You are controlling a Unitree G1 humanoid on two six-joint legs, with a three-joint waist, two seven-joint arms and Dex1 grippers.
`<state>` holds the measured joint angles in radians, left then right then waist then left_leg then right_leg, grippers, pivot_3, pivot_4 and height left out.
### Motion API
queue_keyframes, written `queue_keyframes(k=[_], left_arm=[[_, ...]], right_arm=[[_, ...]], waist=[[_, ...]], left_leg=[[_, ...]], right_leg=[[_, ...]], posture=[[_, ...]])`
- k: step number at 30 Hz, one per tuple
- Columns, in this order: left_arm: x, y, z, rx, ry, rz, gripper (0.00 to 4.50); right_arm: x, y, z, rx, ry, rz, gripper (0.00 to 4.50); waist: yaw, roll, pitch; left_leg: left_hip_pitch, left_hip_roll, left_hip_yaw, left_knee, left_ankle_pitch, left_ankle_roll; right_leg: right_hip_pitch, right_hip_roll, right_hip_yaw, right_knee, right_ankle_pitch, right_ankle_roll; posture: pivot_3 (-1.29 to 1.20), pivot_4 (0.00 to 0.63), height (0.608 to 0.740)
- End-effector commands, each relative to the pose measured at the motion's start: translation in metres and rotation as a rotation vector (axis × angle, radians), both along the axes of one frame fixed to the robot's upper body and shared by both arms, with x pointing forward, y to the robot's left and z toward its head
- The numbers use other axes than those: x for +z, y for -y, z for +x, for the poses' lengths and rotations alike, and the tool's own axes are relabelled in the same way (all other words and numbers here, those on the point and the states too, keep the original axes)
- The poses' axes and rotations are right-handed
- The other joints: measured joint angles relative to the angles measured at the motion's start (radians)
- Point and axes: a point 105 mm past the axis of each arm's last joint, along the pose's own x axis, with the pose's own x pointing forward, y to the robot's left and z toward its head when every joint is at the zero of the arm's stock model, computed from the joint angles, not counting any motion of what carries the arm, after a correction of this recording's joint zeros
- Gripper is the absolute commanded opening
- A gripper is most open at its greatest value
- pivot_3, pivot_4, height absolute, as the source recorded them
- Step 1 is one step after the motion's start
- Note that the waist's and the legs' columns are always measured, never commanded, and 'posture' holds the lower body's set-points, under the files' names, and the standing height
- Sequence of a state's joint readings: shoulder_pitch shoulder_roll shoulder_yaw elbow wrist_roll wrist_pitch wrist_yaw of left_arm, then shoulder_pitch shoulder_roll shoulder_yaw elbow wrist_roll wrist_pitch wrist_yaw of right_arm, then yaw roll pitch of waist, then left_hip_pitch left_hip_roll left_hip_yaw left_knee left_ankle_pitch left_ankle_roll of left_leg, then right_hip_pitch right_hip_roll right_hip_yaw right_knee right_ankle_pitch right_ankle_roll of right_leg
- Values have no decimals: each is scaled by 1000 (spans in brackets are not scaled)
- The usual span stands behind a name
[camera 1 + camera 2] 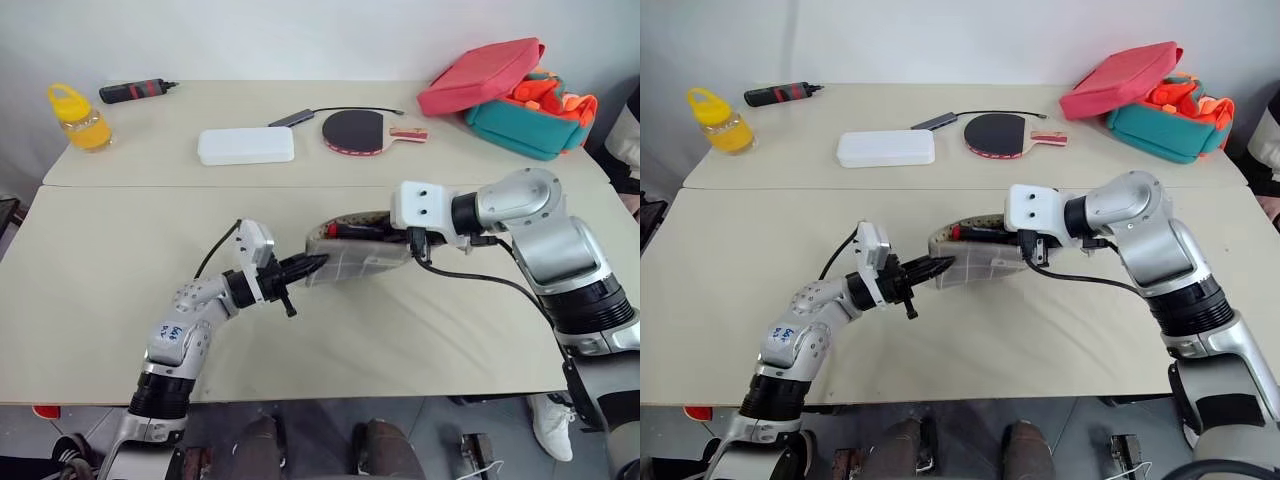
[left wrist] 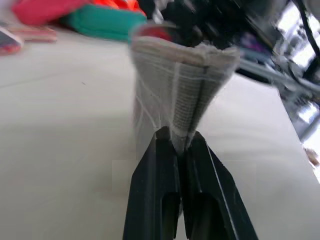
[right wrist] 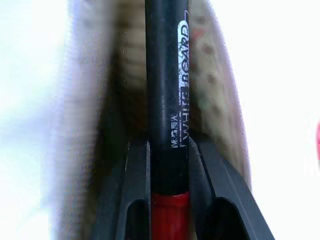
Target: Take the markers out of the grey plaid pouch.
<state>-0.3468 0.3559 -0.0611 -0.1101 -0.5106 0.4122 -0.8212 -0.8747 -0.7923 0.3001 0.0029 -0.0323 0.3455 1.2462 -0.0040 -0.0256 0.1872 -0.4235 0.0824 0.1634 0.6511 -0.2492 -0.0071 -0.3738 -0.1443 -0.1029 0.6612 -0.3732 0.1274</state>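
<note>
Drawing out of dark whiteboard marker with red end [image 3: 167, 100], clamped between black fingers of right gripper [image 3: 169, 165], from open mouth of flat grey plaid fabric pouch [image 1: 355, 262]. Pouch raised just above beige table [image 1: 120, 250], near its middle seam, pinched at one corner by closed left gripper [image 2: 179, 150]. Best done by pulling straight along pouch's length against steady left hold. Pale green marker not made out; pouch interior blurred; marker's far end hidden inside.

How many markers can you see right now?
1: a dark marker with a red end, clamped in the right tool at the grey plaid pouch's mouth. Others may be hidden inside.
</note>
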Motion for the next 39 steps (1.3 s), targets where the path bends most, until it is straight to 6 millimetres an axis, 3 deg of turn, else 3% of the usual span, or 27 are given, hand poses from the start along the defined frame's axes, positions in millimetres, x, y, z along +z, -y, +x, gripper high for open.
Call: queue_keyframes(k=[1,5,8,12,15,19,21,24,29,34,38,39], left_arm=[[9,4,1,17,82,-3,0],[15,-12,24,161,142,3,0],[23,-24,35,217,182,-1,0],[21,-32,35,207,177,20,0],[16,-31,27,178,153,12,0],[10,-32,20,168,134,20,0],[12,-36,18,179,128,3,0],[15,-40,16,182,124,-18,0],[21,-42,10,161,121,-66,0],[22,-41,10,165,120,-73,0],[23,-40,10,164,121,-75,0],[23,-40,10,164,122,-73,0]], right_arm=[[-3,9,-4,-26,-22,3,602],[10,-4,-11,19,-39,131,602],[36,-12,-10,40,20,253,602],[90,-21,-2,46,169,482,602],[103,-10,8,-16,238,515,602],[94,17,28,-145,305,451,602],[69,50,44,-282,357,265,602],[42,79,53,-361,369,97,602],[-18,100,55,-434,258,49,602],[-42,116,57,-509,199,93,602],[-43,121,57,-536,167,149,602],[-47,123,56,-523,162,111,952]], waist=[[1,0,0],[-1,0,0],[-4,0,0],[-10,0,0],[-5,0,0],[1,0,0],[1,0,0],[-2,0,0],[-23,0,0],[-29,1,1],[-26,1,1],[-26,1,1]], left_leg=[[0,0,0,0,0,0],[0,0,0,1,0,0],[0,0,0,2,0,0],[0,0,1,1,0,0],[0,0,0,-1,0,0],[0,0,2,-2,-1,-1],[0,0,6,-1,-1,-1],[0,0,9,-1,-1,-1],[0,1,10,-2,-1,-1],[1,1,10,-2,-1,-1],[1,1,9,-1,-1,-1],[1,1,9,-1,-1,-1]], right_leg=[[0,0,0,0,0,0],[0,0,0,1,0,0],[0,0,0,1,0,0],[-1,0,0,2,0,0],[-1,0,-1,1,0,0],[-1,0,-1,0,0,0],[-1,0,-1,0,0,0],[-1,0,0,-1,0,0],[-1,0,0,0,0,0],[-1,0,1,0,0,0],[-1,0,1,0,0,0],[-1,0,2,0,0,0]], posture=[[0,150,740],[0,150,740],[0,150,740],[0,150,740],[0,150,740],[0,150,740],[0,150,740],[0,150,740],[0,150,740],[0,150,740],[0,150,740],[0,150,740]])
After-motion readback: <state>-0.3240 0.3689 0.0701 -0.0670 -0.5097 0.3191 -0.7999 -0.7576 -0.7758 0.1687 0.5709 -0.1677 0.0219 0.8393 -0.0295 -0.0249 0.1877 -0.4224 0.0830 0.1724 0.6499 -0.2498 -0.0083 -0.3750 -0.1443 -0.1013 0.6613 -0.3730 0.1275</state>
